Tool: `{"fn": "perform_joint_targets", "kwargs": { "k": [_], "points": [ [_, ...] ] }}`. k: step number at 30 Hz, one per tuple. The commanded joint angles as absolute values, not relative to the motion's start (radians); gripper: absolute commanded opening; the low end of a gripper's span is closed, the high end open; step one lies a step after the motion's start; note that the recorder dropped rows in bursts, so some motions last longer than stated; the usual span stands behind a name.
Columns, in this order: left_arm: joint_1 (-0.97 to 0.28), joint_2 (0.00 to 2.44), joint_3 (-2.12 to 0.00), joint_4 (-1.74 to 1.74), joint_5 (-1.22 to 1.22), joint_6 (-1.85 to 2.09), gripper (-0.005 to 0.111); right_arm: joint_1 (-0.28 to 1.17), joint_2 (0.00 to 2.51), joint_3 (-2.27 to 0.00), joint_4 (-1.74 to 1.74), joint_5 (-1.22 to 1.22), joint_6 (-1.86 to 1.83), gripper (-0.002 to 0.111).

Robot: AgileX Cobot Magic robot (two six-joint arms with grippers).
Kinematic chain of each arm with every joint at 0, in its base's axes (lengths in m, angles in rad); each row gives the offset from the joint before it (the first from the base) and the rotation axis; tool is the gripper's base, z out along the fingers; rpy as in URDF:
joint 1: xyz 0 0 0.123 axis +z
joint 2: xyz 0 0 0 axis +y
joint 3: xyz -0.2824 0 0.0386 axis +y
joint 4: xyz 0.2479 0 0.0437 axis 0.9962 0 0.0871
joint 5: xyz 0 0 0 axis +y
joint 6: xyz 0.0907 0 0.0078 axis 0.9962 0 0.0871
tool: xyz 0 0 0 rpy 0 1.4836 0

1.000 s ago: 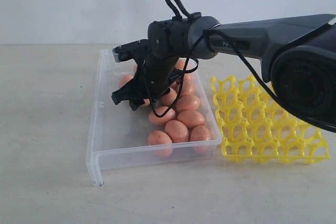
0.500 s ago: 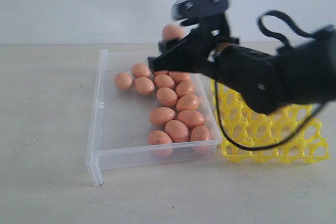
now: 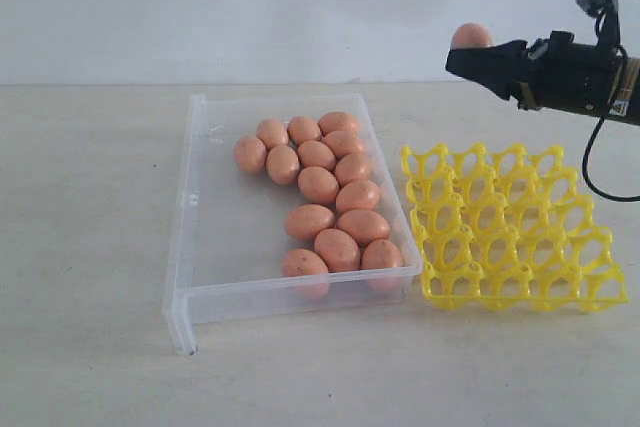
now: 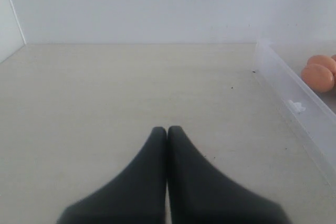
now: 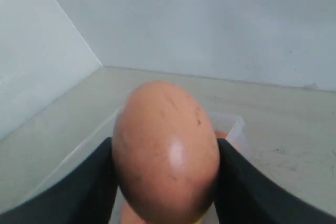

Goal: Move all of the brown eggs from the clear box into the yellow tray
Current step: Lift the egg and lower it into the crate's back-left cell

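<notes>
My right gripper [image 3: 476, 55] hangs high above the back of the yellow tray [image 3: 510, 227], shut on one brown egg [image 3: 470, 36]. That speckled egg [image 5: 165, 150] fills the right wrist view between the two black fingers [image 5: 84, 182]. The tray's cups look empty. Several brown eggs [image 3: 320, 185] lie mostly in the right half of the clear box [image 3: 195, 237], left of the tray. My left gripper [image 4: 167, 129] is shut on nothing, high over bare table beside the box wall [image 4: 294, 103]; it is out of the exterior view.
The box and tray stand side by side on a pale table [image 3: 90, 197] with a white wall [image 3: 200, 7] behind. The strip along the box's left wall holds no eggs. Two eggs [image 4: 319, 74] show past the box wall in the left wrist view.
My right arm rose out of the clear box with one egg and swung right, from over the box to above the tray's back edge. The eggs left in the box shifted slightly.
</notes>
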State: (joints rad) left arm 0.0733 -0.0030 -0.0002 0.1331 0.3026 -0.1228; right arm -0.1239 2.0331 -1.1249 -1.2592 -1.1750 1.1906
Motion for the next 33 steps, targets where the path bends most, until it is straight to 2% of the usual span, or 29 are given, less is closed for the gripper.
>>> {"fn": "perform_joint_targets", "kwargs": {
  "k": [1, 15, 28, 33],
  "points": [
    [0.069, 0.0, 0.0, 0.131, 0.29, -0.126, -0.004, -0.092, 2.038, -1.14, -1.383, -1.221, 1.181, 0.0],
    [0.069, 0.0, 0.0, 0.131, 0.29, -0.126, -0.004, 0.117, 2.038, -1.14, -1.389, -0.608, 0.945, 0.0],
    [0.069, 0.0, 0.0, 0.131, 0.29, -0.126, -0.004, 0.12, 2.038, -1.14, -1.398, -0.502, 0.966, 0.0],
    [0.069, 0.0, 0.0, 0.131, 0.29, -0.126, -0.004, 0.12, 2.038, -1.14, -1.425, -0.522, 0.956, 0.013]
  ]
}}
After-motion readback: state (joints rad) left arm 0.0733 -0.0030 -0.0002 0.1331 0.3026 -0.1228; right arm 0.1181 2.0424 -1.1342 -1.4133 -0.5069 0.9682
